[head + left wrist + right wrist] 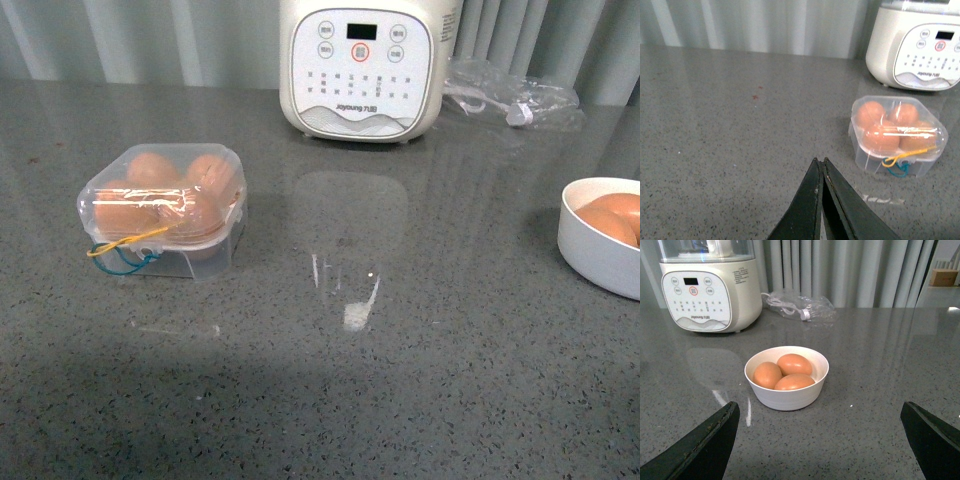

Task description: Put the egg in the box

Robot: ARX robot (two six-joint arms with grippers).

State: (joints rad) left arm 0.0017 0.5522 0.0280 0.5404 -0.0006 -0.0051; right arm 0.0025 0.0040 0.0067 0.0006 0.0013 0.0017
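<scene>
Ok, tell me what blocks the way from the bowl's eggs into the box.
The box has its clear lid shut over eggs already inside, so that lid blocks entry. Bare countertop lies between the white bowl and the box. The open right gripper faces the bowl's eggs with nothing between.

white bowl [590, 245]: cut by front view's right edge | soy-milk maker [362, 65]: top cropped, button labels too small to read | box [165, 210]: eggs blurred behind closed clear lid, count unclear
</scene>
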